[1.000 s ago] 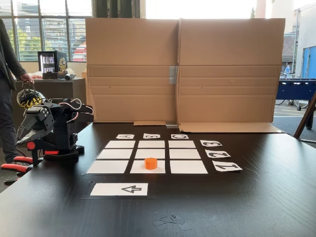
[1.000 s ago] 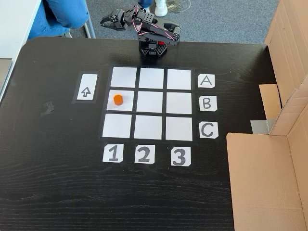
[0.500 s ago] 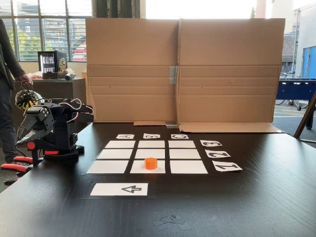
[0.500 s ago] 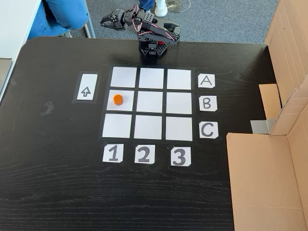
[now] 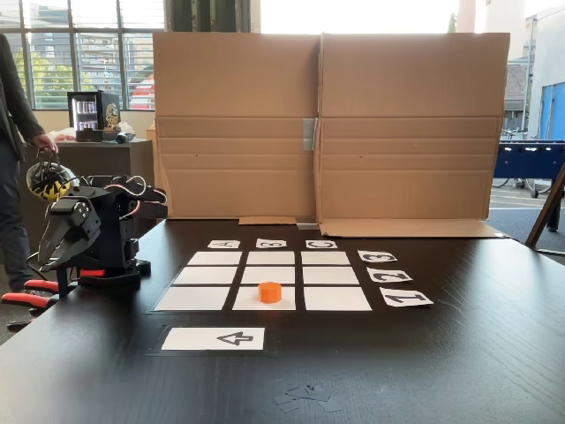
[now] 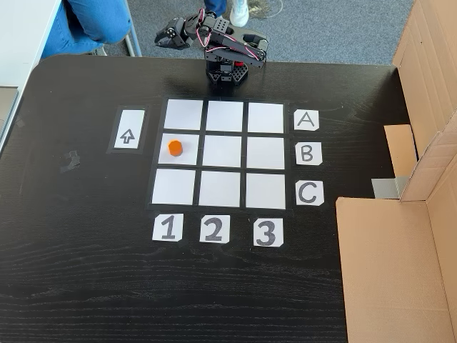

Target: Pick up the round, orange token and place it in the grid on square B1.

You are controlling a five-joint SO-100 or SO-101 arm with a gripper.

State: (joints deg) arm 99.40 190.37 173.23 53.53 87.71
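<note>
Token [image 6: 175, 147] resting on square B1 [image 6: 187, 152]; fingers [image 5: 53, 252] folded near base, gap unreadable

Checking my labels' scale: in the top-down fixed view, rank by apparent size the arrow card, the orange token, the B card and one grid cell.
1. grid cell
2. arrow card
3. B card
4. orange token
</note>
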